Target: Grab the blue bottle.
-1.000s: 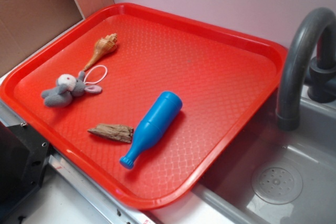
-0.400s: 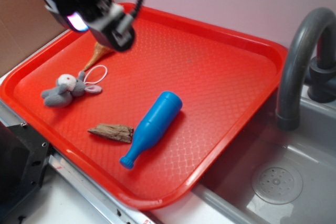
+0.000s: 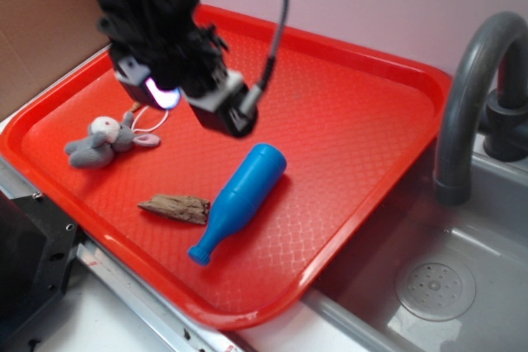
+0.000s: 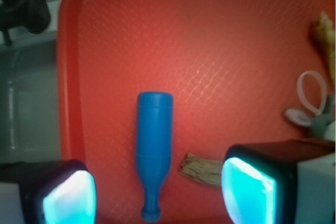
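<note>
One blue bottle (image 4: 154,150) lies flat on the red tray (image 4: 210,35), between and below the spread, empty fingers (image 4: 247,187); smooth, light-looking hard plastic, likely slippery, so best pinched across the wide body.

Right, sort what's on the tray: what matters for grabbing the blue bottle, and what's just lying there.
For the job:
blue bottle
gripper, open above it

Just lying about:
plush toy
shell
wood piece
faucet
</note>
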